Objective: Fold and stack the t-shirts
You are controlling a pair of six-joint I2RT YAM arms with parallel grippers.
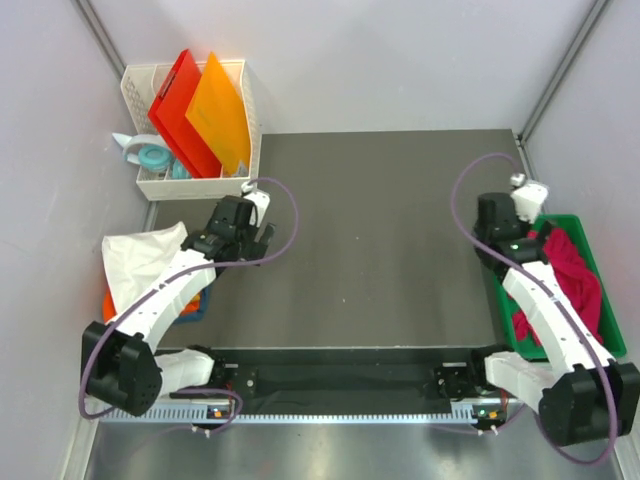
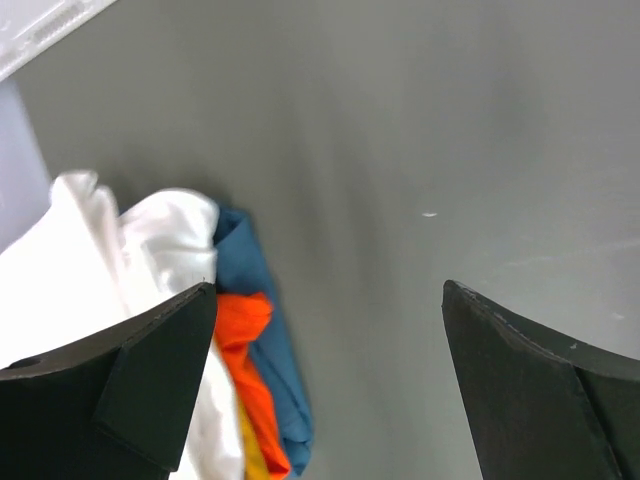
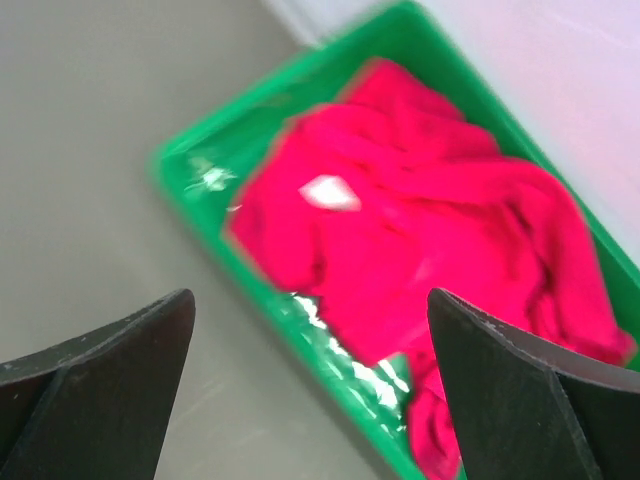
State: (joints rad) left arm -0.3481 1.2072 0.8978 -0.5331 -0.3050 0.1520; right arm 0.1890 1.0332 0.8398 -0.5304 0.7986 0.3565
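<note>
A crumpled crimson-pink t-shirt (image 1: 577, 275) lies in a green tray (image 1: 612, 312) at the right; it fills part of the right wrist view (image 3: 420, 230). A white t-shirt (image 1: 140, 258) lies loosely at the left on top of folded orange (image 1: 108, 302) and blue (image 1: 196, 304) shirts. The left wrist view shows the white (image 2: 90, 250), orange (image 2: 245, 340) and blue (image 2: 275, 340) ones. My left gripper (image 1: 262, 238) (image 2: 328, 290) is open and empty above the mat, right of that pile. My right gripper (image 1: 512, 245) (image 3: 310, 295) is open and empty over the tray's far-left corner.
A white basket (image 1: 240, 90) at the back left holds a red board (image 1: 175, 110), an orange board (image 1: 220, 115) and tape rolls (image 1: 155, 157). A dark mat (image 1: 380, 230) covers the table. Grey walls stand close on both sides.
</note>
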